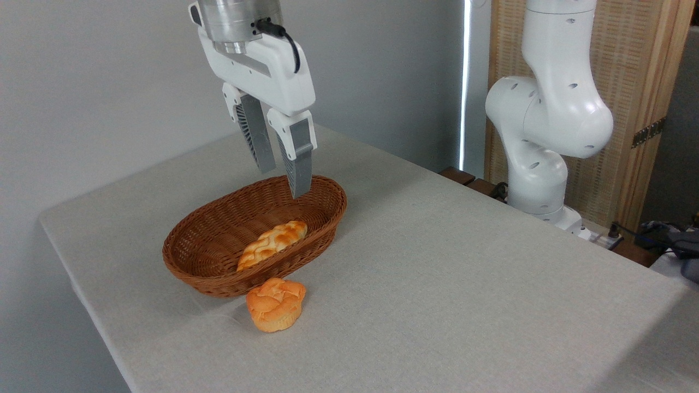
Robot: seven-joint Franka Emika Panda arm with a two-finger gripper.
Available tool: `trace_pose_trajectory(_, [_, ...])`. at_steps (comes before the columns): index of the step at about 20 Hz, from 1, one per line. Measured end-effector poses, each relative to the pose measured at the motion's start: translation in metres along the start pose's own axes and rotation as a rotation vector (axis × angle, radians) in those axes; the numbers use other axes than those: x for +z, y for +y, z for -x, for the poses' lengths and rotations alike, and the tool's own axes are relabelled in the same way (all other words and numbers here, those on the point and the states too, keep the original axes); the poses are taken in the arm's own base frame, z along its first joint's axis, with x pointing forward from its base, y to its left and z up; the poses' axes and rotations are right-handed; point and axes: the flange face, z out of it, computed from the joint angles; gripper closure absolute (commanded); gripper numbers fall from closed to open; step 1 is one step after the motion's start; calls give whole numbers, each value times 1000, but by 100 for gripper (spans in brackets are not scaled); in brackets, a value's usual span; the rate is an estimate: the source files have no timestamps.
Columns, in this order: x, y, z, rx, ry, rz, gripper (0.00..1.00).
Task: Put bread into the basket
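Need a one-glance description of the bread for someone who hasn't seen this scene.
Find the brown wicker basket on the grey table. The bread lies inside it: a long, braided, golden loaf with pointed ends, unlike the round orange bun outside on the cloth.

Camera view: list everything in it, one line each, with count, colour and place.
bread: one, golden-yellow braided loaf, lying inside the basket.
basket: one, brown wicker, on the table's left part.
bun: one, orange, on the table just in front of the basket.
table: one, covered in pale grey cloth.
wooden screen: one, light brown, behind the arm at right.
dark items: a few, at the right edge, unclear.
arm: one, white, at the table's far right.
gripper: one, white and grey, open and empty above the basket.
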Motion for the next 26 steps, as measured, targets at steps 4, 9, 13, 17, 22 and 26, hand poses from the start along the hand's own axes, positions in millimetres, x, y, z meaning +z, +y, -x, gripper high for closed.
trace_pose_trajectory(4, [1,-1,-1,-8,-21,-22,0])
trace_pose_trajectory(9, [-3,-17,12,-46,-15,-27,0])
trace_pose_trajectory(13, [-3,-19,14,-51,-14,-27,0])
trace_pose_trajectory(17, [-3,-19,15,-52,-14,-27,0])
trace_pose_trajectory(22, [-5,-21,16,-56,-11,-29,0])
trace_pose_trajectory(26, [-6,-21,16,-56,-9,-31,0])
